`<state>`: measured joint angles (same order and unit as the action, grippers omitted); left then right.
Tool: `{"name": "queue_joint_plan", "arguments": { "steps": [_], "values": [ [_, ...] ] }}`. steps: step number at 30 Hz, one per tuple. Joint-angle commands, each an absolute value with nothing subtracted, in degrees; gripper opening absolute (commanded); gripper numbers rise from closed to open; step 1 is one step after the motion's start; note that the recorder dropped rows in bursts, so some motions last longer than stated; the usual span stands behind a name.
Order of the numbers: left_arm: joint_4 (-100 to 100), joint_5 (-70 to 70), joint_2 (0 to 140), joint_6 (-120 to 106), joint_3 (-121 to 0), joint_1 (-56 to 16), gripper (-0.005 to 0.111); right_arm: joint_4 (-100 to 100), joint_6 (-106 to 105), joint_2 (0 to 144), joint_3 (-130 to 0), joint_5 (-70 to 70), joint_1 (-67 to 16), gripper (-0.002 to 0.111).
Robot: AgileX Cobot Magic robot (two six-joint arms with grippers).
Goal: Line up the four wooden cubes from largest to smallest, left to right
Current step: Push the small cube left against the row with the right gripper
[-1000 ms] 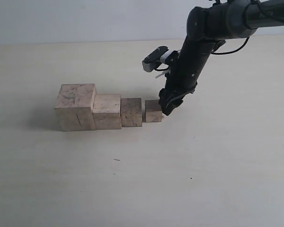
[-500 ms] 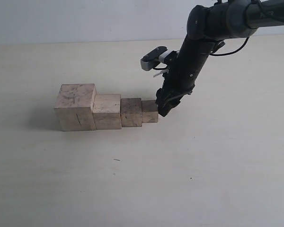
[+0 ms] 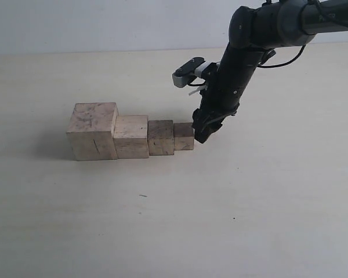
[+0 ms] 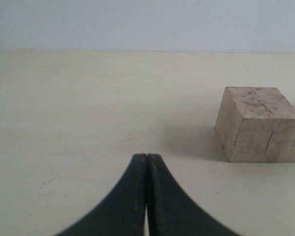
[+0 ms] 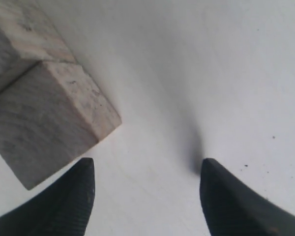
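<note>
Four cubes [image 3: 131,136] touch in a row, largest left; your right claw [image 3: 200,135], open and empty beside the smallest cube [image 3: 184,136], should lift off without nudging it.

Your right fingers [image 5: 73,206] are black and blunt-tipped, with fine ribbing on their faces; your left fingers [image 4: 130,201] are smooth matt black, broad at the base and tapering to thin tips; just above the right fingers the right arm [image 3: 235,75] is glossy black with rounded casings; further up from them it becomes a dark grey tube [image 3: 290,23]; a thin black cable [image 3: 285,61] loops under that tube; a small grey camera [image 3: 185,73] on a white mount juts out a little above the fingers.
</note>
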<state>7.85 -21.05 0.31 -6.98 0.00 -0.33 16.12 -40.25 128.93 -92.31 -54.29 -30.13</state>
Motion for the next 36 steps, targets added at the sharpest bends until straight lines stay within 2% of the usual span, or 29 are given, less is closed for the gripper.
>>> {"name": "queue_joint_plan", "arguments": {
  "steps": [1,36],
  "values": [
    [7.83,-20.4,0.0,-7.03,0.0,-0.59,0.0,12.84,-37.81,126.53,-92.33,-54.73,-30.04,0.059],
    [7.83,-20.4,0.0,-7.03,0.0,-0.59,0.0,15.56,-32.9,128.32,-92.33,-52.81,-30.04,0.059]
  ]
}}
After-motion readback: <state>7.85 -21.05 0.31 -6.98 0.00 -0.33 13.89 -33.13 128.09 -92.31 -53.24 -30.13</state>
